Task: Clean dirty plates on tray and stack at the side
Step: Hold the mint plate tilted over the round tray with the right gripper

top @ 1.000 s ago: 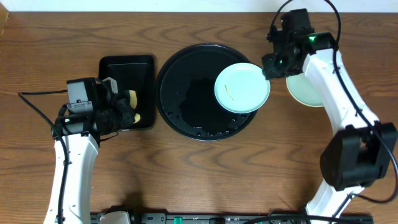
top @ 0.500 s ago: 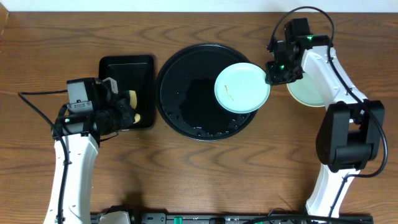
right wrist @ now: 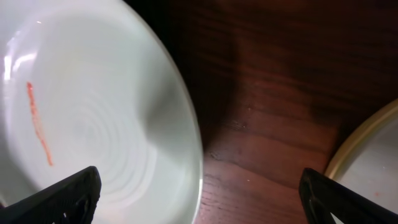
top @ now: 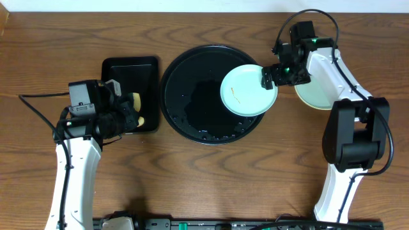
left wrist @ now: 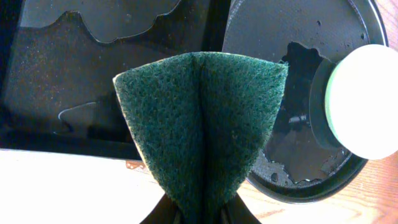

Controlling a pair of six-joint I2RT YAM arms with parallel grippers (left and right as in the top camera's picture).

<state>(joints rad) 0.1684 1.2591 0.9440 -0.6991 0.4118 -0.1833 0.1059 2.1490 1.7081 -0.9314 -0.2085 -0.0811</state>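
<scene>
Right wrist: right fingers [right wrist: 59,199] spread over mint plate [right wrist: 93,112] edge; left fingers [left wrist: 165,216] clamp sponge [left wrist: 199,124].

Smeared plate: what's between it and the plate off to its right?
A strip of bare table, clear in the right wrist view; overhead, the open right hand hangs above it.

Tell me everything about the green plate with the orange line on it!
The plate is round, shallow and pale mint green, smooth and glossy, with faint rings in the middle. A thin orange streak marks it, so it is dirty. It sits on the right side of the round black tray, its edge sticking out past the rim. The right arm's open fingers hover over that edge, not gripping it.
</scene>
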